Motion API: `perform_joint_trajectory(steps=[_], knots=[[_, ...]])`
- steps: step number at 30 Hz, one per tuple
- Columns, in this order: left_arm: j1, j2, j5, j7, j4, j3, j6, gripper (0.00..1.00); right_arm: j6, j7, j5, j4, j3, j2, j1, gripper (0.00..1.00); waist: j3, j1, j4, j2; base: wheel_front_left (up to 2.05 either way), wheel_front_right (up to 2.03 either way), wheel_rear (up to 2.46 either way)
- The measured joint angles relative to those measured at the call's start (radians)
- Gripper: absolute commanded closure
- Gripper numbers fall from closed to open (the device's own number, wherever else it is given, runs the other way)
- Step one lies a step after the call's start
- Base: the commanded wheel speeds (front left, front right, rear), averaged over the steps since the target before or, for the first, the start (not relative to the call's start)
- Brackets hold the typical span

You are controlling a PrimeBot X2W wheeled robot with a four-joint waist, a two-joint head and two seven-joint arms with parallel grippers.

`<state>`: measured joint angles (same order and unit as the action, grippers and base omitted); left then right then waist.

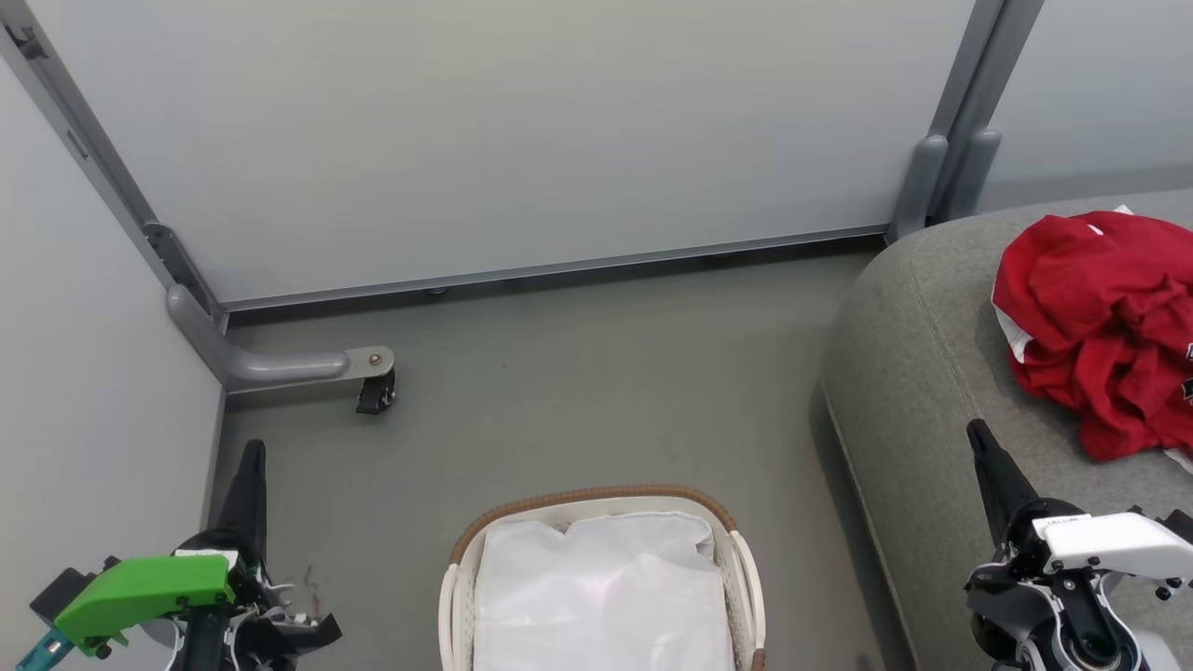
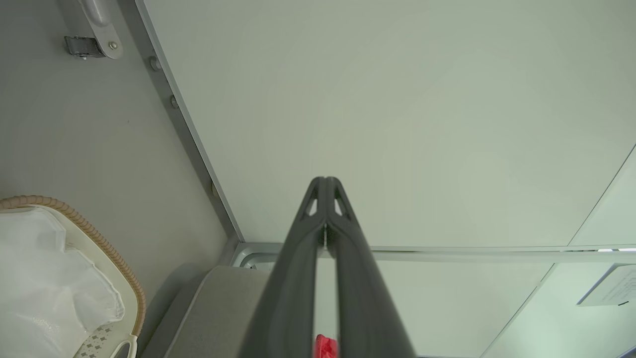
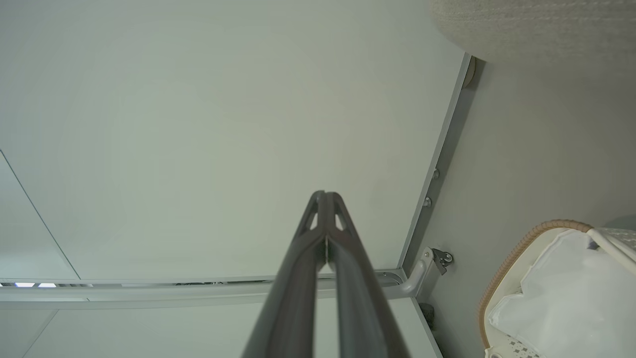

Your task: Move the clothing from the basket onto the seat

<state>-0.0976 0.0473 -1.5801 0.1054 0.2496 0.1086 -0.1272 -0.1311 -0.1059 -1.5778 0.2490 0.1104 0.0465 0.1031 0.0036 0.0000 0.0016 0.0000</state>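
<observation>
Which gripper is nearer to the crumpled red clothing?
Right. The right gripper is at the grey fabric seat, near the red clothing; the left gripper is to the left of the white basket.

The red clothing [image 1: 1100, 326] lies crumpled on the grey seat [image 1: 923, 373]. The white basket [image 1: 601, 578] holds just its liner.

You have a grey floor [image 1: 578, 391] carrying the basket [image 1: 596, 491] at its near edge and the seat [image 1: 918, 373] on your right; the clothing [image 1: 1100, 317] lies crumpled on the seat.
</observation>
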Motion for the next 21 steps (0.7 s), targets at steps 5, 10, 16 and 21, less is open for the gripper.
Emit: perform_joint_trajectory(steps=[5,10,16,21], knots=[[-0.005,0.000,-0.030,0.008,-0.003,0.005,0.000,1.00,0.000,-0.009,-0.032,-0.003,0.003,0.000,0.000,1.00,0.000,0.0000,-0.002,0.0000,0.00,0.00,0.00],[-0.006,0.000,-0.031,0.008,-0.004,0.005,0.000,1.00,0.000,-0.009,-0.033,-0.003,0.003,0.000,0.001,1.00,0.000,0.0000,-0.002,0.0000,0.00,0.00,0.00],[-0.006,0.000,-0.031,0.008,-0.004,0.005,0.000,1.00,0.000,-0.009,-0.033,-0.004,0.003,0.000,0.001,1.00,-0.001,0.0000,-0.002,0.0000,0.00,0.00,0.00],[-0.006,0.000,-0.031,0.008,-0.004,0.005,0.000,1.00,0.000,-0.009,-0.033,-0.004,0.003,0.000,0.001,1.00,0.000,0.0000,-0.002,0.0000,0.00,0.00,0.00]])
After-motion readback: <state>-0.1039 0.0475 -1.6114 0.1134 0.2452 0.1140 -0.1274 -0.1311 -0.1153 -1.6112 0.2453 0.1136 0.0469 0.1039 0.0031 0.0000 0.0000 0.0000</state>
